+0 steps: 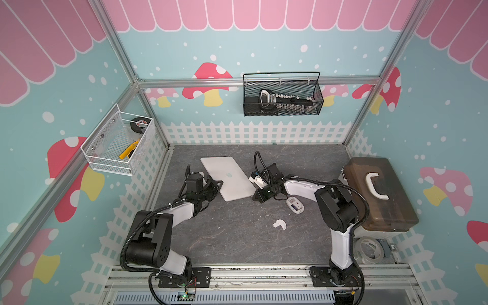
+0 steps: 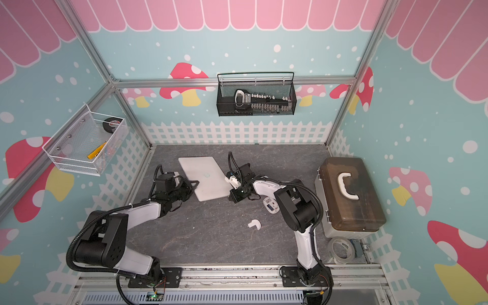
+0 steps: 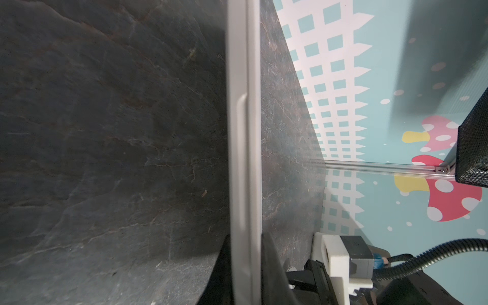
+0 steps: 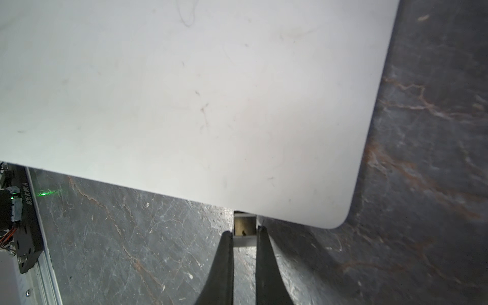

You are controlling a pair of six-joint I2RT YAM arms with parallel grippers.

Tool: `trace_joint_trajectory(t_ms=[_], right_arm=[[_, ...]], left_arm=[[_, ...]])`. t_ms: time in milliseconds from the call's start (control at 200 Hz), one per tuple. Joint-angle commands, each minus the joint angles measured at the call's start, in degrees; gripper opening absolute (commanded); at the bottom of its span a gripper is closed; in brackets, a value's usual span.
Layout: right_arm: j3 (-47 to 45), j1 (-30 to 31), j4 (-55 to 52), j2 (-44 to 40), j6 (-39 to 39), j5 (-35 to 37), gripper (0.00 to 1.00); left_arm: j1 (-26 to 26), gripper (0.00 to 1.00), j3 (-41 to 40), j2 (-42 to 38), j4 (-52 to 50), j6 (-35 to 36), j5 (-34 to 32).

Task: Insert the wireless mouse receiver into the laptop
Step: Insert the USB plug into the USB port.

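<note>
Place: robot lab cell | signs: aluminium frame (image 1: 169, 84), mushroom-print walls (image 1: 211, 76), black mesh basket (image 1: 314, 105)

Paired overhead views; wrist cameras close beside laptop (image 4: 184, 92).

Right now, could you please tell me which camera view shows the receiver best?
The right wrist view: the receiver sits clamped in the right pincer, its plug end at the laptop edge. In both top views it cannot be made out; the left wrist view does not show it.
</note>
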Motion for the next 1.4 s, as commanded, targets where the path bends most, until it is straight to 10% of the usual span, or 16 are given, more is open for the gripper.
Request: trace_joint_trajectory(t_ms=[0, 1396], right_arm=[[1.24, -0.22, 0.30, 1.08, -0.57, -1.22, 0.00], [3.27, -1.32, 0.46, 0.98, 0.11, -1.12, 0.00]], left_arm=[[0.62, 0.00, 1.21, 0.93, -0.03, 1.78, -1.83], [1.01, 0.00, 0.42, 0.84, 0.79, 1.47, -1.81]])
